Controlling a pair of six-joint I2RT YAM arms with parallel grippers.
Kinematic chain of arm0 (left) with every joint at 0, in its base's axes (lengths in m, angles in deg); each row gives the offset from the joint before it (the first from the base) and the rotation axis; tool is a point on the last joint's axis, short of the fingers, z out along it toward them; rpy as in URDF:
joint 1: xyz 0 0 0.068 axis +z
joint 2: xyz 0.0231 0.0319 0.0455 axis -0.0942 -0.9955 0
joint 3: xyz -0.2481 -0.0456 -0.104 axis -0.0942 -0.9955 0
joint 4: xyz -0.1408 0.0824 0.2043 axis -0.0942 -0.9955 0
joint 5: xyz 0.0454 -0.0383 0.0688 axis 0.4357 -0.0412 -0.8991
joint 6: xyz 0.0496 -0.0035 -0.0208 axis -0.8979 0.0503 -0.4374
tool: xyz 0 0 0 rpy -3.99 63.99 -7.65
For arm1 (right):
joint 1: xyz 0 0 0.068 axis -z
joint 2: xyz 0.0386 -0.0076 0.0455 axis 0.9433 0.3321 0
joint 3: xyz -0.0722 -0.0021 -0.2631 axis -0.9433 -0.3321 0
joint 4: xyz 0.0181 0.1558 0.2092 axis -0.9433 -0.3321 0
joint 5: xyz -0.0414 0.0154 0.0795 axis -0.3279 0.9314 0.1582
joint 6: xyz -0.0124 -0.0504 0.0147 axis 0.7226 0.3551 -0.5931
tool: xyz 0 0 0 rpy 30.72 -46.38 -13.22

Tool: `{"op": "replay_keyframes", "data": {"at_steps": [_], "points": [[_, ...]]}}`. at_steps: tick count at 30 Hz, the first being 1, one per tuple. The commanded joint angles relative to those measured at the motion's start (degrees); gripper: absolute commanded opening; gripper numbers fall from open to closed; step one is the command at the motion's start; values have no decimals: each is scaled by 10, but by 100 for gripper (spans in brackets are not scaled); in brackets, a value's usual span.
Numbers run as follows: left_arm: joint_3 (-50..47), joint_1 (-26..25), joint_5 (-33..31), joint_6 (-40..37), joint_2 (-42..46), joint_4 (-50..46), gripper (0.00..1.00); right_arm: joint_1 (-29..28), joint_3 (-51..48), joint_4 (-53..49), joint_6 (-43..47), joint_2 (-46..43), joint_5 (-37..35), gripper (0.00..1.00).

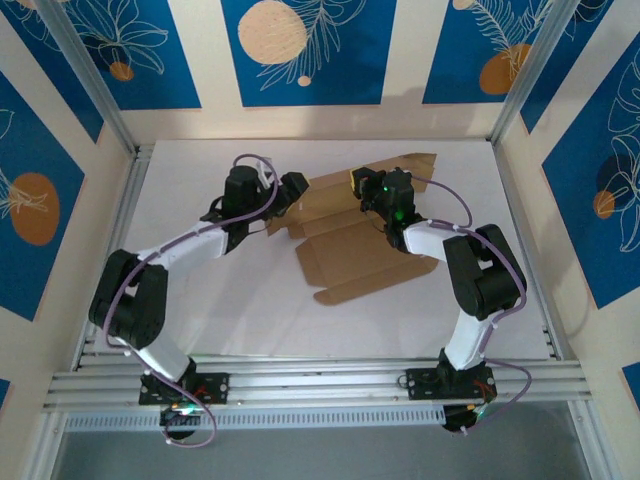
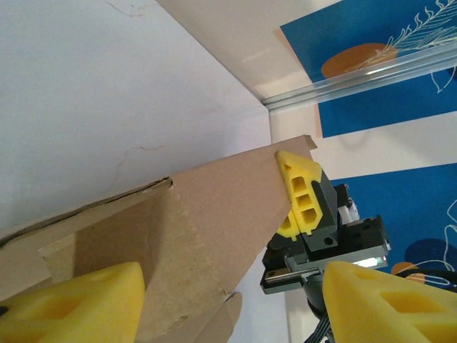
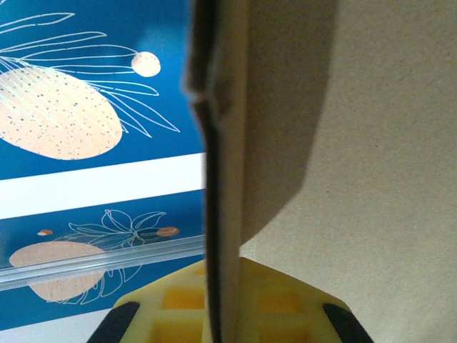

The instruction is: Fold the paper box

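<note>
Nearest the lens: yellow fingers (image 2: 71,304) of the left end effector (image 2: 228,300) sit at the bottom corners of the left wrist view, spread wide apart, with brown cardboard between them.
Paper box (image 1: 360,250): a brown die-cut sheet, partly folded, lying from the middle of the table toward its far right part. The near panels lie flat, and one flap (image 2: 214,207) is raised at the far side.
Right end effector (image 1: 365,185): clamped on the raised flap's top corner. The left wrist view shows its yellow finger (image 2: 303,196) pressed against the cardboard edge. In the right wrist view the cardboard (image 3: 371,143) runs edge-on between the yellow pads (image 3: 264,300).
Left end effector (image 1: 295,195): at the box's far left corner, jaws open, just beside the cardboard. I cannot tell whether it touches.
Table (image 1: 200,300): white and flat, with a metal rail (image 1: 320,380) along the near edge where both arm bases are bolted.
Room: beige walls with blue panels (image 1: 300,50) printed with leaves and orange discs, and aluminium posts (image 1: 90,80) at the far corners.
Edges: the box's far tip lies near the far edge of the table, and its near right flap is well apart from the right edge.
Open room: bare white surface shows along the left edge, the near edge and the far left corner.
</note>
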Motion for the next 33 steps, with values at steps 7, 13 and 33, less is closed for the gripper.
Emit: {"op": "replay_keyframes", "data": {"at_steps": [7, 13, 33], "points": [[22, -22, 6, 59, -42, 92, 63, -6, 0, 33, -22, 13, 5, 0], [55, -20, -1, 39, -63, 87, 57, -13, -8, 43, -27, 13, 3, 0], [114, 45, 62, -29, -107, 21, 60, -87, -33, 0, -28, -21, -228, 4]]}}
